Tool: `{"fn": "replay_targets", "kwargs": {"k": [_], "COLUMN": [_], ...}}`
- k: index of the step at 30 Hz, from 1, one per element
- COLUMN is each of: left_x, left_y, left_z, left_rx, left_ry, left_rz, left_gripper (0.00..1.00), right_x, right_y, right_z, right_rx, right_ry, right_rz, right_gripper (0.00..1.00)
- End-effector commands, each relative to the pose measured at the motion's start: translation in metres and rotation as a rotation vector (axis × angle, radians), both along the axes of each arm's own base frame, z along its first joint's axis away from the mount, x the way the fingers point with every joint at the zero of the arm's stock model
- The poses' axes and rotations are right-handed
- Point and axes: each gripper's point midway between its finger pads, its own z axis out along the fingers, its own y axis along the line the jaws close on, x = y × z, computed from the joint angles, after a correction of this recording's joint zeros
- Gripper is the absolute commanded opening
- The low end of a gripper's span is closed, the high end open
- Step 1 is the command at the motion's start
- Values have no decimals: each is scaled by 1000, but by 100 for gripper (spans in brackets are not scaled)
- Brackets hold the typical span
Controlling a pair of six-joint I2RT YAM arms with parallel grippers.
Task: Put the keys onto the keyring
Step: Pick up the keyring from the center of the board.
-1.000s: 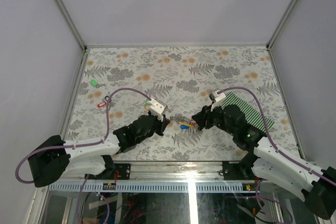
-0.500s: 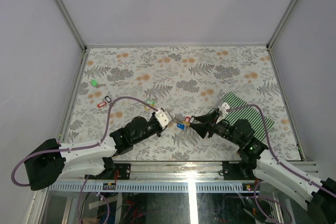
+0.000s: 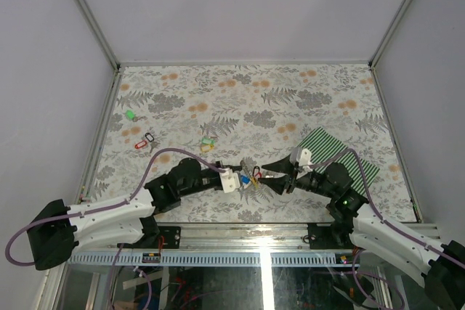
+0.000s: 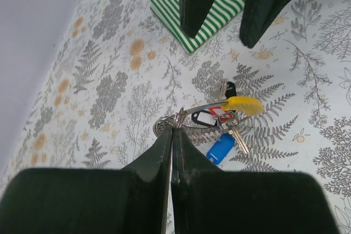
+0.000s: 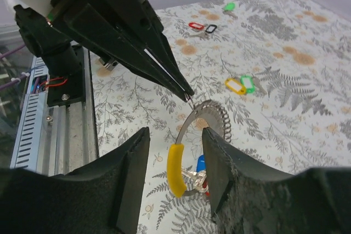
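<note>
The keyring is a thin silvery loop with a yellow sleeve and a coiled part. My left gripper is shut on it near the coil and holds it well above the table. Blue, red and black tagged keys and a bare metal key hang on it. My right gripper is open, its fingers still short of the yellow sleeve. From above, the two grippers meet tip to tip around the bunch. Loose keys lie apart: green, red and black, green and yellow.
A green-and-white striped mat lies at the right under my right arm. The metal rail of the table's near edge runs just behind the left arm. White walls close in the floral table.
My left gripper has carried the keyring and its keys up. My right gripper has swung round and risen a little, so its open fingers now point towards the yellow sleeve.
</note>
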Motion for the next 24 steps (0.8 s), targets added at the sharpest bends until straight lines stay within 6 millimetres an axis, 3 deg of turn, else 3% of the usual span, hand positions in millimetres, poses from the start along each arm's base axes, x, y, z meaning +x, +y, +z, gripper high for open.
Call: {"fn": "replay_targets", "kwargs": {"k": [1, 11, 24], "left_x": [-9, -17, -33], "left_y": [-14, -17, -13], "left_z": [35, 48, 61], "left_rx": [-20, -63, -107], "left_ry": [-96, -30, 7], "left_rz": [-117, -130, -181], "left_gripper": [0, 0, 0], "right_x": [-7, -9, -10], "right_y": [6, 19, 26], "right_z": [46, 52, 45], "right_rx": [33, -60, -168], "right_ry": [-262, -487, -505], "right_rz": [86, 154, 230], "right_gripper": [49, 46, 33]}}
